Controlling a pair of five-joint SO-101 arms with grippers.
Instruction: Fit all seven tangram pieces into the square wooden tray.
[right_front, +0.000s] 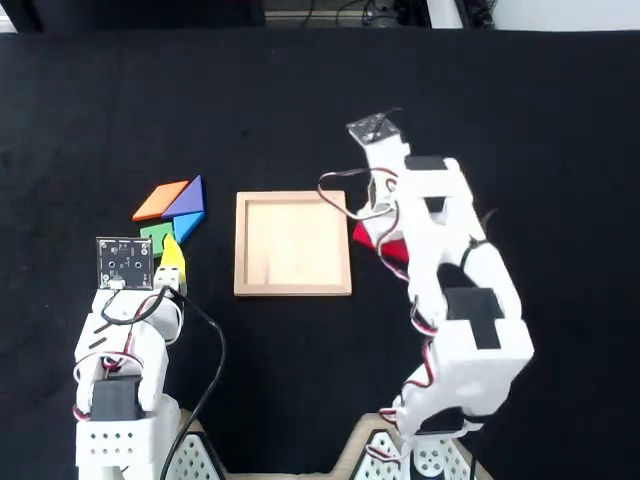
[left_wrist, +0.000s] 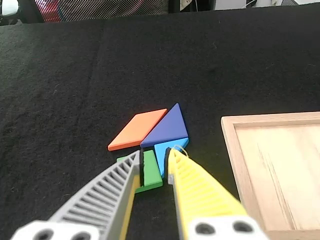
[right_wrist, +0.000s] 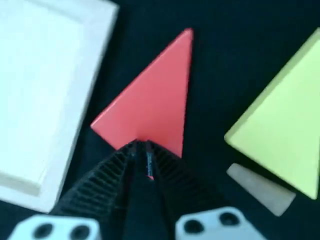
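Right wrist view: my right gripper (right_wrist: 141, 147) is pinched shut, empty, over the red triangle (right_wrist: 150, 100). Placing looks yet to begin; next, lift it into the bare tray (right_wrist: 80, 100). Left gripper (left_wrist: 154, 152) gapes astride the green piece (left_wrist: 150, 174).

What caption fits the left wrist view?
Left pincer open over the green piece; orange piece and blue piece beyond, wooden tray alongside.

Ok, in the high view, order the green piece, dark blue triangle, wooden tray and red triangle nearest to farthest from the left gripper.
From the left gripper:
1. green piece, at its fingertips.
2. dark blue triangle, just beyond it.
3. wooden tray, mid-table.
4. red triangle, past the tray's far edge.
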